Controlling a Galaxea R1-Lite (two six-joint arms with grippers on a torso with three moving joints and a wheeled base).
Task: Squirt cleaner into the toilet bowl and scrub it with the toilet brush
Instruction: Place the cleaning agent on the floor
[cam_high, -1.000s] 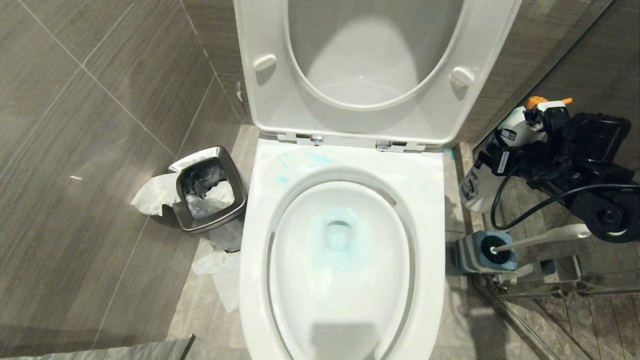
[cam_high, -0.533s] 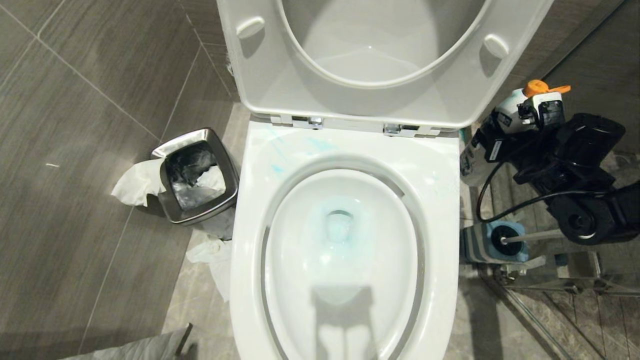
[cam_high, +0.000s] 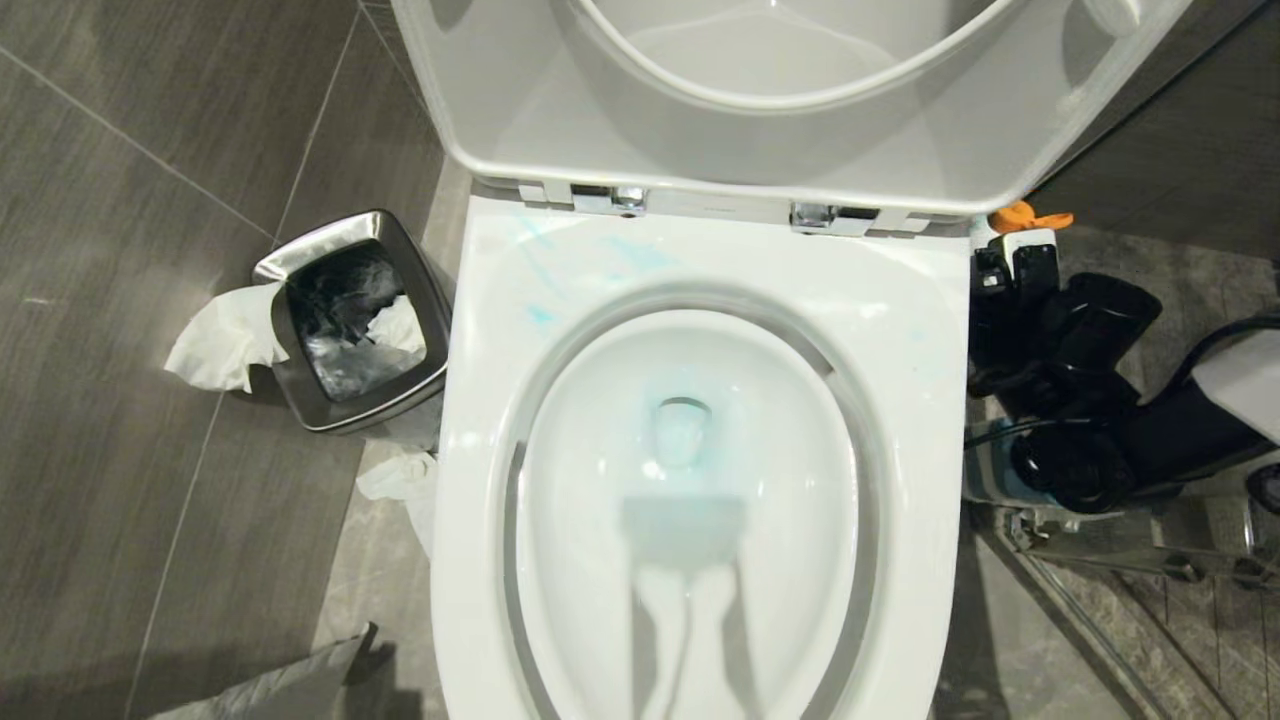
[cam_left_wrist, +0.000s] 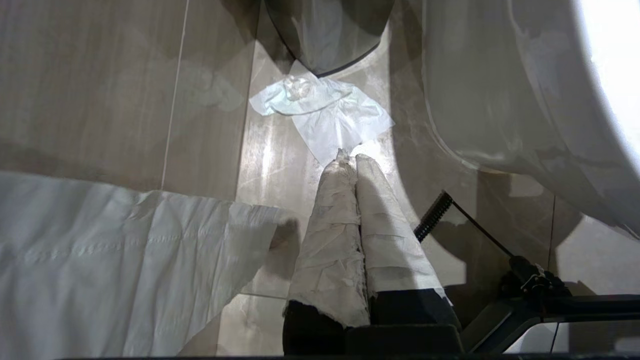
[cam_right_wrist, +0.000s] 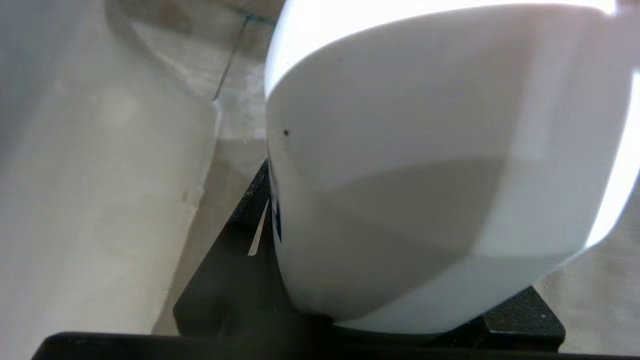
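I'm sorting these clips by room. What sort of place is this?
A bathroom, almost certainly: an open toilet bowl with its lid raised, a small steel bin stuffed with tissue beside it, and tiled floor all around.

White toilet bowl (cam_high: 905, 330), seat raised; pale blue cleaner (cam_high: 560, 262) smeared on rim, tinting water

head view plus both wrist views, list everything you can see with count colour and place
white glossy ceramic toilet bowl: one, centre, seat and lid raised
turquoise-blue cleaner smears: pale blue, on the rear rim and around the drain
steel-rimmed bin: one, silver, on the floor at the bowl's left
crumpled white tissue: at least three pieces, one on the bin's edge, one inside the bin, the rest on the floor
white spray bottle with orange nozzle: one, at the bowl's right
left claw: paper-wrapped, shut, low over the floor
right claw: black, closed on the bottle
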